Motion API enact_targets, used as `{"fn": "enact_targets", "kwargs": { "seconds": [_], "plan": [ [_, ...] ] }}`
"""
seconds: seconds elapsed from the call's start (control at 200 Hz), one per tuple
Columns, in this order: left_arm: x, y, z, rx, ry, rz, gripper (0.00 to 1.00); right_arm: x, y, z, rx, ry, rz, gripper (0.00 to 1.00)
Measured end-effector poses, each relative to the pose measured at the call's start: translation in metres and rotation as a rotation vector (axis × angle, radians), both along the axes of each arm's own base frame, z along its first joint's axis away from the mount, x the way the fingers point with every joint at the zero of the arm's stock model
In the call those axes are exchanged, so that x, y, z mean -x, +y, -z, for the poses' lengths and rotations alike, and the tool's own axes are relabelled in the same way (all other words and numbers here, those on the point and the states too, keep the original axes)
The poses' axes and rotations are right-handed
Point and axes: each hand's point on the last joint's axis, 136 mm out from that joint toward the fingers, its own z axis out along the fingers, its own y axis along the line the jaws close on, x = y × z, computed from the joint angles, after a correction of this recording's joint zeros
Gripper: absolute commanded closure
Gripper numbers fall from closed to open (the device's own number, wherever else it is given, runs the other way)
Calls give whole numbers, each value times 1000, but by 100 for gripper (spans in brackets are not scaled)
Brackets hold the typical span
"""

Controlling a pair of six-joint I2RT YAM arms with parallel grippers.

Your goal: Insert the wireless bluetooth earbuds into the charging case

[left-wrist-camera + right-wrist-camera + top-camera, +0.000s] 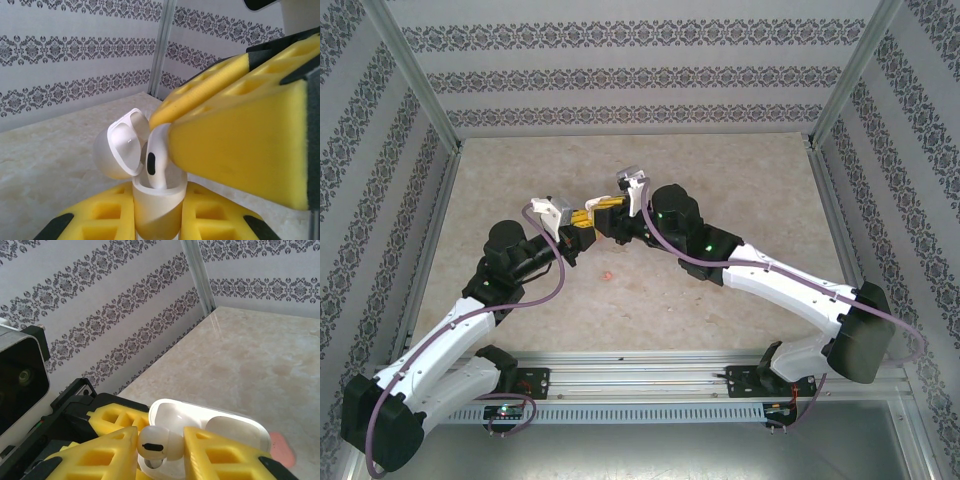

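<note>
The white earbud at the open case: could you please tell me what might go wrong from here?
The earbud sits tilted in the mouth of the case; let go now, it may jam or tip out. The right fingers crowd the open lid and could knock it shut.

Smooth, glossy white plastic covers the earbud (157, 160) and the charging case (159, 210), set against matt, foam-like yellow gripper pads (220, 455). The tabletop (250, 350) has a mottled, stone-look finish with a soft sheen. The frame post (162, 45) is dull silver metal.
</note>
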Motion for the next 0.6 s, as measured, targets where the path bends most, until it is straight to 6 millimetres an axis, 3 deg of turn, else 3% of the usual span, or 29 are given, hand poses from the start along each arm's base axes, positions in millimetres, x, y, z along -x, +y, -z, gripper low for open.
{"fn": "enact_targets", "kwargs": {
  "seconds": [0.599],
  "plan": [
    [2, -2, 0, 4, 6, 8, 100, 7, -6, 1, -10, -9, -2, 63]
  ]
}}
